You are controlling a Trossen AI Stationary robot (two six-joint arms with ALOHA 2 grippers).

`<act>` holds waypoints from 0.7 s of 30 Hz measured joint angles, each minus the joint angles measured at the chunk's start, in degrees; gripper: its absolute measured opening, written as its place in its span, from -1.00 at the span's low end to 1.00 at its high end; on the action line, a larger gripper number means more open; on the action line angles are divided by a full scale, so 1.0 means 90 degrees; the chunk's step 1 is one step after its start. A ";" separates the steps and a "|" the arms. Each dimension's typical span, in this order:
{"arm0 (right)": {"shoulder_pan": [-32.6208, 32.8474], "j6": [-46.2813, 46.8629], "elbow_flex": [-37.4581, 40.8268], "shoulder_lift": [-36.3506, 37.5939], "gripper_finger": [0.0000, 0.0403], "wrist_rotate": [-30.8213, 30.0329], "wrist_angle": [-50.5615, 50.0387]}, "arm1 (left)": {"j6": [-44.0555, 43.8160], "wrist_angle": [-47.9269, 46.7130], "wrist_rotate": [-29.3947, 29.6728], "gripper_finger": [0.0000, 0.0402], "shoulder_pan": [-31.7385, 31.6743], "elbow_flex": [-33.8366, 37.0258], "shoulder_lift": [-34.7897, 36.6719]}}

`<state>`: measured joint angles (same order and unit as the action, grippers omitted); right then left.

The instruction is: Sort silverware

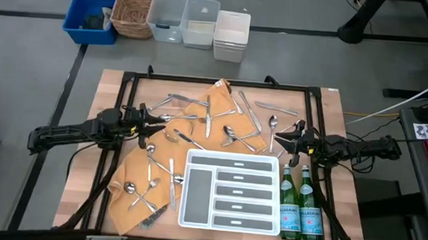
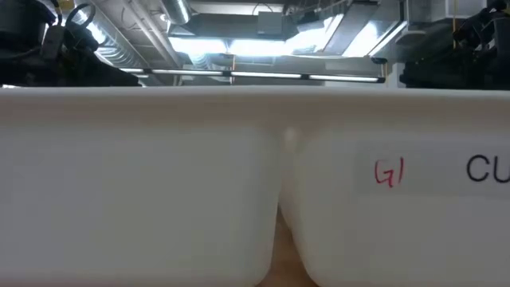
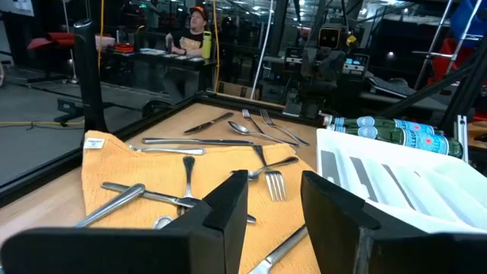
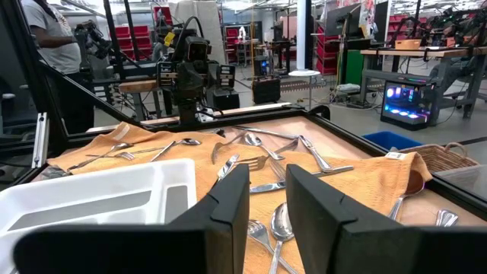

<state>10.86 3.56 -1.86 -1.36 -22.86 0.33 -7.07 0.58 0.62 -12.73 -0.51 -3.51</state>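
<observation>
Left hand (image 1: pixel 152 126) and right hand (image 1: pixel 277 139) hover well above the worktop (image 1: pixel 111 99), each w/ fingers parted, holding nothing. Silverware (image 1: pixel 214 120) lies loose on an orange cloth (image 1: pixel 129 167) between and ahead of them, unsorted; white tray (image 1: pixel 230 159) waits nearby, likely for sorting.

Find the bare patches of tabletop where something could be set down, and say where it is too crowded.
Bare wood shows along the table's right edge beside the green bottles, and in the far-left corner. The tray's compartments look empty. The middle is crowded: silverware lies scattered over the orange cloth.
</observation>
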 joint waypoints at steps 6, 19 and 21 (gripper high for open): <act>0.0001 -0.0001 -0.0001 -0.0001 -0.56 0.0001 -0.0002 | 0.0001 0.0001 -0.0002 -0.43 -0.0002 0.0000 0.0000; -0.0001 -0.0014 0.0001 0.0002 -0.56 -0.0007 0.0006 | 0.0002 0.0001 -0.0002 -0.43 -0.0002 -0.0002 -0.0002; 0.0001 -0.0109 0.0004 -0.0001 -0.56 -0.0226 0.0092 | 0.0000 0.0000 -0.0002 -0.43 -0.0002 -0.0002 -0.0002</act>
<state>10.87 2.58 -1.83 -1.37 -24.90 1.16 -7.07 0.58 0.60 -12.75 -0.54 -3.53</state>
